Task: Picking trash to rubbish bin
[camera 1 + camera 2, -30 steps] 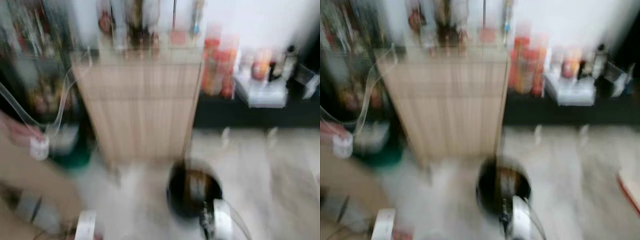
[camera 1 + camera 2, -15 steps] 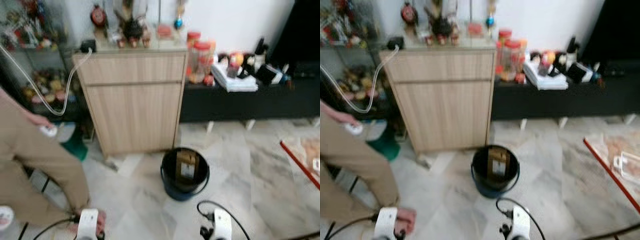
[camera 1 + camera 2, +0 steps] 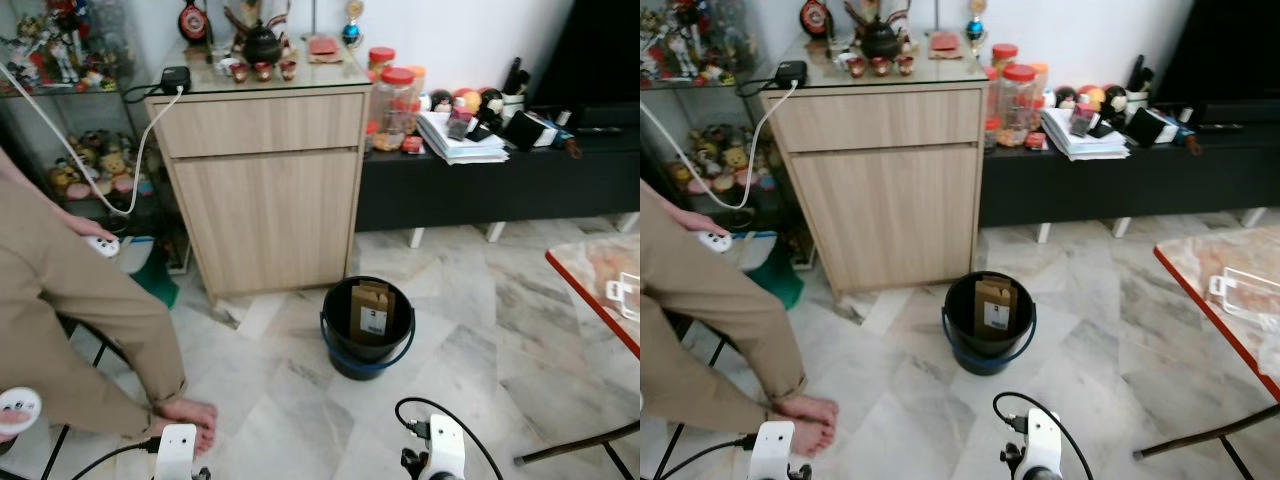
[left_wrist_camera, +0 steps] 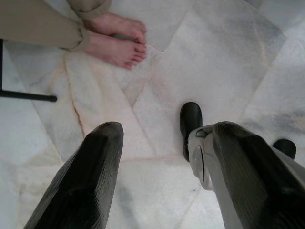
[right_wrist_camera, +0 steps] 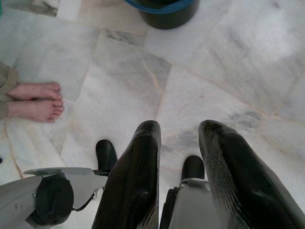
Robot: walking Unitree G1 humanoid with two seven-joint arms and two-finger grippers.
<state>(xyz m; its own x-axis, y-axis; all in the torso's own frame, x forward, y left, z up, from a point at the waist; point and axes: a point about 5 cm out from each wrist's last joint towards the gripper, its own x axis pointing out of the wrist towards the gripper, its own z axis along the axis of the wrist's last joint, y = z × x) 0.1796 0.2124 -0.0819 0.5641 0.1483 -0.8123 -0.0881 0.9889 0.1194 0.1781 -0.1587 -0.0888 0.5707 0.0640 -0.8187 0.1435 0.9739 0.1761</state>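
A black rubbish bin (image 3: 367, 325) with a blue rim stands on the marble floor in front of a wooden cabinet (image 3: 265, 190). Inside it leans a brown paper packet (image 3: 371, 312) with a white label. The bin's rim also reaches the edge of the right wrist view (image 5: 162, 7). Both arms hang low, their white wrists at the lower edge of the eye views. My left gripper (image 4: 167, 131) points at the floor, open wide, with nothing between its fingers. My right gripper (image 5: 180, 126) is open too, narrower, and holds nothing.
A seated person in tan trousers is at my left, bare feet (image 3: 185, 415) on the floor and a white controller (image 3: 100, 245) in hand. A low black bench (image 3: 480, 190) runs along the wall. A red-edged table (image 3: 600, 290) and its folding leg (image 3: 570, 445) stand at the right.
The blurred picture has sharpened and the whole view has shifted, so the camera moved. The bin and the person's feet stay where they were.
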